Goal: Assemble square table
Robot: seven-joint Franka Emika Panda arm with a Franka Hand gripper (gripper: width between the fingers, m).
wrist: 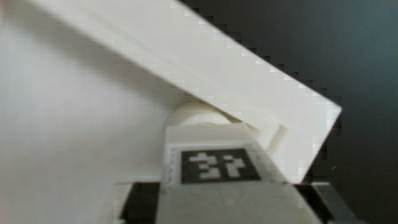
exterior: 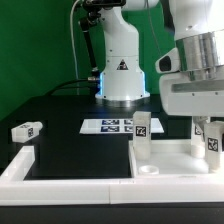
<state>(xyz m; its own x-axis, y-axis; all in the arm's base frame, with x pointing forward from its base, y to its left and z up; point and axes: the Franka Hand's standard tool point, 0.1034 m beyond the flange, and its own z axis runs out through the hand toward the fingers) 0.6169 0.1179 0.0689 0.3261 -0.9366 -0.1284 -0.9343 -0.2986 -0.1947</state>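
Square table's tabletop [exterior: 180, 160] lies below arm reaching straight down at exterior view's right; gripper [exterior: 211, 132] half-closed, clamping upright tagged leg [wrist: 217, 160].

Claw [exterior: 210, 131] grips leg [exterior: 211, 146] — tabletop [exterior: 172, 161] corner.

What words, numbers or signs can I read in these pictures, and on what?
No words or numbers are readable.
Triangle warning sign on the white robot base: symbol too small to read.
Black-and-white square tags, patterns not letters: flat white marker board; short white block legs: lying leg, standing leg, gripped leg.
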